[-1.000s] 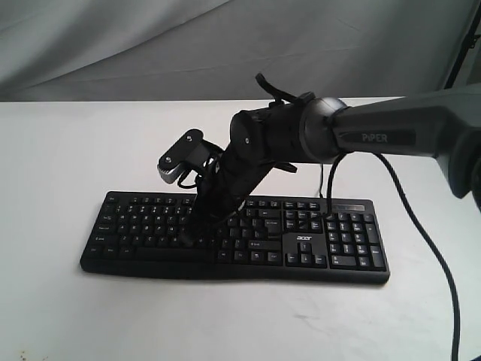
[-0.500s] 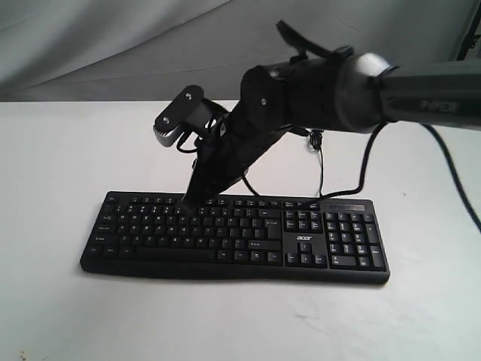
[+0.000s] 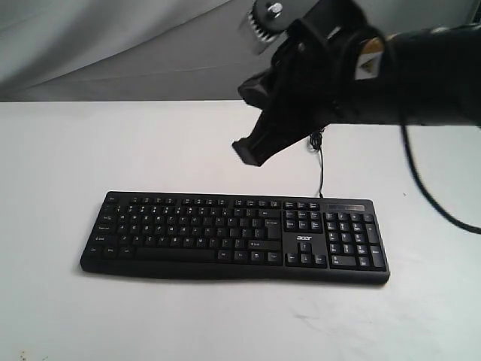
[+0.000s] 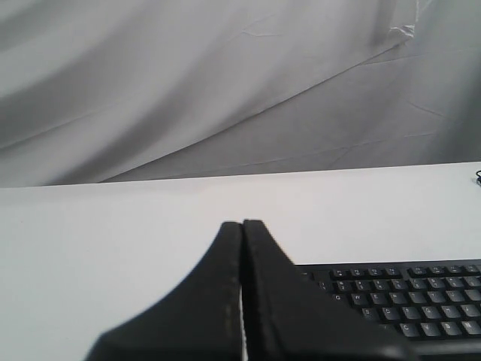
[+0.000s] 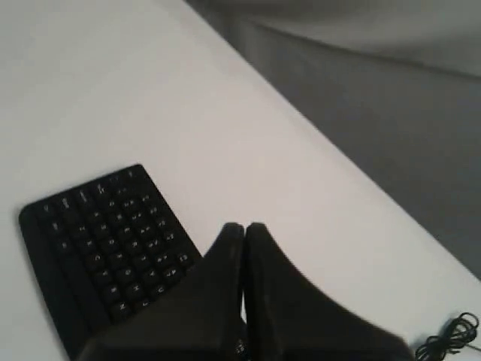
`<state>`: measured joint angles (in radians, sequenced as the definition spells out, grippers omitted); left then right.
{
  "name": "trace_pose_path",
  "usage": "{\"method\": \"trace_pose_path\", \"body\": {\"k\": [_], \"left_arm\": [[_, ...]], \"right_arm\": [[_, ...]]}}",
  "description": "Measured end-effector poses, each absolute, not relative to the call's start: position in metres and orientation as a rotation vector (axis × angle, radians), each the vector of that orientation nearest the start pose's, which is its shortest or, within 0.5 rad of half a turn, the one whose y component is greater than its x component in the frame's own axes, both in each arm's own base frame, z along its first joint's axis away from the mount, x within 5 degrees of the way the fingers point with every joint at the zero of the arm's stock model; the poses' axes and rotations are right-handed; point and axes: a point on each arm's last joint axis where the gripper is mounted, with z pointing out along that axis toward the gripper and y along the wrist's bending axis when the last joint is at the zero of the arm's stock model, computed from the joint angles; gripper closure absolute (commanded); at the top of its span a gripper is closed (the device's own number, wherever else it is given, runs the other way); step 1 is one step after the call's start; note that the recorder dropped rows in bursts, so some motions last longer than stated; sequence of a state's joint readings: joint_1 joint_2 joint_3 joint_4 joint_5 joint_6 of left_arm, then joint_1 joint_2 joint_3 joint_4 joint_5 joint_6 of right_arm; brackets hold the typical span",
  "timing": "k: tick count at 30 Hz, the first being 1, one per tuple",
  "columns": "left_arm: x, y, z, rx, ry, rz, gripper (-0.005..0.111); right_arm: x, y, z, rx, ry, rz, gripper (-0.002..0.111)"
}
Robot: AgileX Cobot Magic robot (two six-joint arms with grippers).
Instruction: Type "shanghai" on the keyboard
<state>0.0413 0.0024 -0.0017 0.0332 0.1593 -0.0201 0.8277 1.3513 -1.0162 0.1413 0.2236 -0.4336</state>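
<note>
Black keyboard [image 3: 233, 237] lies flat on white table [image 3: 60, 150], approx. mid-table, cable [image 3: 321, 169] running off its back edge. "acer" logo [image 3: 303, 239] is readable above the arrow keys; key legends too small to read. Sticker [image 3: 366, 66] on right arm, text illegible. Right gripper [image 3: 248, 153] clenched, nothing held. Vs 0.5 s ago it's lifted off the keys, now well above the keyboard. Left gripper [image 4: 242, 224] pressed closed too, empty.
</note>
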Motion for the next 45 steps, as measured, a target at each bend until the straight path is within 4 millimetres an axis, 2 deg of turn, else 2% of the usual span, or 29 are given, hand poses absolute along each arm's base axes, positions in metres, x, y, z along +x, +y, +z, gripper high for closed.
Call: {"method": "trace_pose_path", "body": {"k": [5, 8, 16, 19, 23, 27, 29, 30, 32, 34, 36, 40, 45], "left_arm": [[0.056, 0.003, 0.199, -0.028, 1.644, 0.046, 0.107], [0.056, 0.003, 0.199, -0.028, 1.644, 0.046, 0.107], [0.056, 0.003, 0.199, -0.028, 1.644, 0.046, 0.107], [0.056, 0.003, 0.199, -0.028, 1.644, 0.046, 0.107], [0.056, 0.003, 0.199, -0.028, 1.644, 0.046, 0.107], [0.056, 0.003, 0.199, -0.028, 1.644, 0.046, 0.107], [0.056, 0.003, 0.199, -0.028, 1.644, 0.046, 0.107], [0.056, 0.003, 0.199, -0.028, 1.644, 0.046, 0.107], [0.056, 0.003, 0.199, -0.028, 1.644, 0.046, 0.107], [0.056, 0.003, 0.199, -0.028, 1.644, 0.046, 0.107], [0.056, 0.003, 0.199, -0.028, 1.644, 0.046, 0.107], [0.056, 0.003, 0.199, -0.028, 1.644, 0.046, 0.107], [0.056, 0.003, 0.199, -0.028, 1.644, 0.046, 0.107]], "right_arm": [[0.184, 0.204, 0.361, -1.037, 1.62, 0.391, 0.108], [0.175, 0.195, 0.375, -1.007, 1.574, 0.402, 0.108], [0.163, 0.181, 0.395, -0.944, 1.506, 0.428, 0.108], [0.162, 0.169, 0.397, -0.874, 1.525, 0.442, 0.108], [0.171, 0.138, 0.38, -0.696, 1.609, 0.412, 0.108], [0.169, 0.087, 0.339, -0.435, 1.673, 0.332, 0.108], [0.156, 0.06, 0.323, -0.288, 1.649, 0.283, 0.108], [0.14, 0.038, 0.306, -0.174, 1.61, 0.236, 0.108], [0.12, 0.022, 0.288, -0.092, 1.558, 0.177, 0.108], [0.105, 0.012, 0.274, -0.045, 1.518, 0.133, 0.108], [0.085, 0.005, 0.247, -0.004, 1.495, 0.1, 0.108], [0.072, 0.002, 0.232, 0.032, 1.561, 0.078, 0.108], [0.061, -0.004, 0.227, 0.11, 1.592, -0.002, 0.108]]}}
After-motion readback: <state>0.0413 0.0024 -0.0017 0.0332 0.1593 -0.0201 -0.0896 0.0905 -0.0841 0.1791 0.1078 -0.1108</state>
